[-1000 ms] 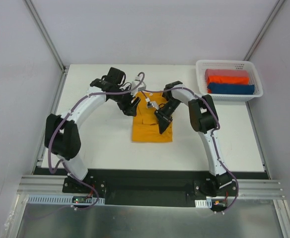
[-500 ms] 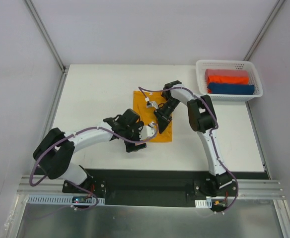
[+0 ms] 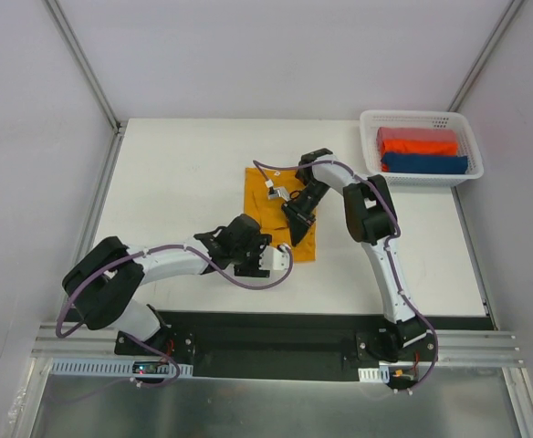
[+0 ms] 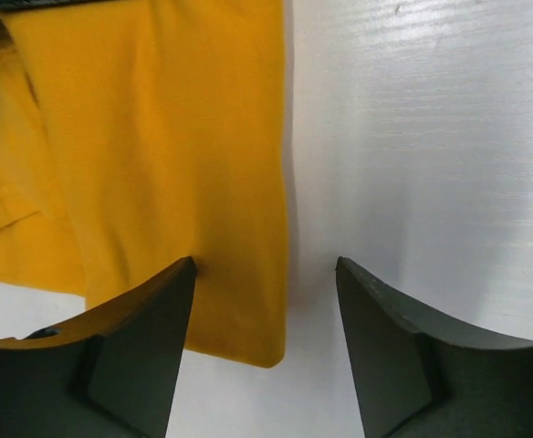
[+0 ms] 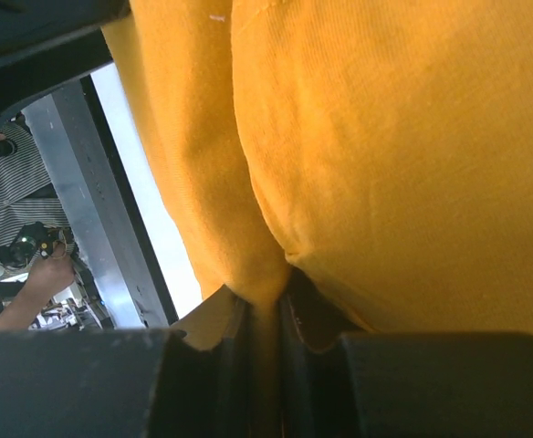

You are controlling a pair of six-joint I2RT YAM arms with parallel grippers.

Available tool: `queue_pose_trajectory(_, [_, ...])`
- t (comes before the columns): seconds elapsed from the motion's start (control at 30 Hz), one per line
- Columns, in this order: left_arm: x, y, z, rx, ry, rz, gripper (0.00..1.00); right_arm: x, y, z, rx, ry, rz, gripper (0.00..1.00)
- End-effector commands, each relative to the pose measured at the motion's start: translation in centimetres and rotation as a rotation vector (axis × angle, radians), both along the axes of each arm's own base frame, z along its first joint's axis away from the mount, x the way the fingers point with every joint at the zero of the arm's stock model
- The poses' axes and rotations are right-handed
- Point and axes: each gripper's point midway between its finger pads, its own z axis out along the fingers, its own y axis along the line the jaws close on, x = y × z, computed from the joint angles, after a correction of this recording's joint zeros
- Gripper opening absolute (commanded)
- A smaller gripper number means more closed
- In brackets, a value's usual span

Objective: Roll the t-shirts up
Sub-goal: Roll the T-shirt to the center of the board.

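Note:
A mustard-yellow t-shirt (image 3: 265,187) lies folded flat in the middle of the white table. My left gripper (image 3: 281,258) is low at the shirt's near edge. In the left wrist view the left gripper (image 4: 265,274) stands open, with a near corner of the t-shirt (image 4: 157,137) lying between its fingers, untouched. My right gripper (image 3: 296,219) sits over the shirt's right half. In the right wrist view the right gripper (image 5: 265,306) is shut on a pinched fold of the t-shirt (image 5: 385,137), which fills most of that view.
A white basket (image 3: 417,114) stands at the table's far right corner with a rolled orange-red cloth (image 3: 419,141) and a rolled blue cloth (image 3: 426,164) inside. Both arms arch over the table's middle. White table shows on all sides of the shirt.
My left arm has swung from the shirt's far left side down to its near edge and now straddles a near corner. The right gripper has kept its hold in place.

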Motion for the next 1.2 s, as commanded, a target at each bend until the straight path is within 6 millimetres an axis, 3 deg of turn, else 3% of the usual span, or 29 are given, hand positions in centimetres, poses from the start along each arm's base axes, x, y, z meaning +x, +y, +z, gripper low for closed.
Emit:
queue_pose_trajectory(0.0, [-0.3,0.2,-1.7,0.048,-0.024,-0.077,0.52,-3.1,-2.1,1.2,-0.127,0.158,0.065,0.15])
queue_pose_trajectory(0.1, [-0.9,0.6,-2.9,0.090,0.029,-0.085,0.37,-3.1,-2.1,1.2,-0.127,0.159,0.064,0.23])
queue_pose_trajectory(0.13, [-0.6,0.2,-2.7,0.094,0.038,-0.086,0.24,-3.1,-2.1,1.3,-0.126,0.159,0.066,0.30])
queue_pose_trajectory(0.17, [-1.2,0.7,-3.4,0.132,0.079,-0.084,0.16,-3.1,-2.1,1.4,-0.118,0.151,0.070,0.70])
queue_pose_trajectory(0.2, [-1.3,0.7,-3.5,0.136,0.099,-0.083,0.07,-2.9,-2.2,2.0,-0.107,0.132,0.057,0.96])
queue_pose_trajectory(0.27, [-1.7,0.2,-3.0,0.119,0.132,-0.095,0.04,-1.5,-1.7,3.9,-0.009,0.071,-0.007,0.96])
queue_pose_trajectory(0.3, [-1.8,0.0,-2.8,0.107,0.150,-0.091,0.04,-0.1,-2.2,7.1,0.049,-0.013,-0.078,0.96])
queue_pose_trajectory(0.33, [-1.8,-0.5,-1.9,0.079,0.175,-0.082,0.03,1.8,-2.0,8.2,0.104,-0.120,-0.120,0.96])
queue_pose_trajectory(0.4, [-2.8,-0.8,-1.3,0.048,0.266,-0.080,0.02,4.5,-3.7,11.3,0.114,-0.271,-0.240,0.96])
queue_pose_trajectory(0.43, [-2.3,-1.4,-0.2,0.014,0.291,-0.057,0.02,6.7,-4.2,14.2,0.163,-0.489,-0.289,0.96])
queue_pose_trajectory(0.5, [-2.9,-1.5,0.4,-0.006,0.362,-0.047,0.02,10.2,-8.5,16.3,0.046,-0.839,-0.431,0.96])
queue_pose_trajectory(0.53, [-2.7,-2.2,1.6,-0.058,0.400,-0.033,0.02,11.2,-9.8,19.8,0.100,-1.146,-0.524,0.96])
queue_pose_trajectory(0.57, [-2.8,-2.4,2.0,-0.079,0.433,-0.033,0.02,11.7,-11.0,21.2,0.091,-1.307,-0.547,0.96])
queue_pose_trajectory(0.63, [-3.3,-2.9,2.9,-0.104,0.510,-0.031,0.02,10.4,-11.0,24.8,0.218,-1.524,-0.548,0.96])
queue_pose_trajectory(0.67, [-3.0,-2.8,3.2,-0.120,0.543,-0.012,0.02,8.6,-9.8,23.0,0.279,-1.434,-0.503,0.96])
queue_pose_trajectory(0.7, [-3.0,-3.0,3.9,-0.132,0.591,0.011,0.01,6.8,-8.8,22.5,0.314,-1.345,-0.437,0.96])
queue_pose_trajectory(0.73, [-3.1,-3.2,4.1,-0.159,0.654,0.019,0.00,2.5,-8.4,19.4,0.284,-1.104,-0.364,0.96])
queue_pose_trajectory(0.77, [-2.4,-2.9,4.3,-0.178,0.686,0.056,0.00,0.7,-6.3,18.8,0.311,-1.022,-0.239,0.96])
queue_pose_trajectory(0.83, [-1.8,-2.8,4.7,-0.207,0.751,0.111,0.00,-3.1,-5.8,15.7,0.230,-0.930,-0.081,0.96])
queue_pose_trajectory(0.87, [-1.3,-2.6,5.0,-0.231,0.773,0.129,0.01,-4.4,-4.9,15.6,0.260,-0.993,0.012,0.96])
queue_pose_trajectory(0.9, [-1.0,-2.6,5.2,-0.243,0.788,0.147,0.01,-5.7,-5.3,12.5,0.244,-0.976,0.024,0.96])
queue_pose_trajectory(0.93, [-0.9,-2.6,5.2,-0.250,0.800,0.154,0.01,-4.3,-4.2,12.7,0.306,-1.097,0.013,0.96])
queue_pose_trajectory(0.97, [-0.9,-2.6,5.4,-0.262,0.814,0.155,0.01,-4.7,-3.6,12.2,0.337,-1.145,0.048,0.96])
queue_pose_trajectory(1.0, [-0.6,-2.6,5.6,-0.271,0.820,0.165,0.01,-5.3,-3.7,10.7,0.334,-1.158,0.074,0.96])
queue_pose_trajectory(1.17, [-0.9,-2.7,5.7,-0.280,0.855,0.160,0.02,-3.7,-1.8,10.1,0.338,-1.191,0.107,0.96])
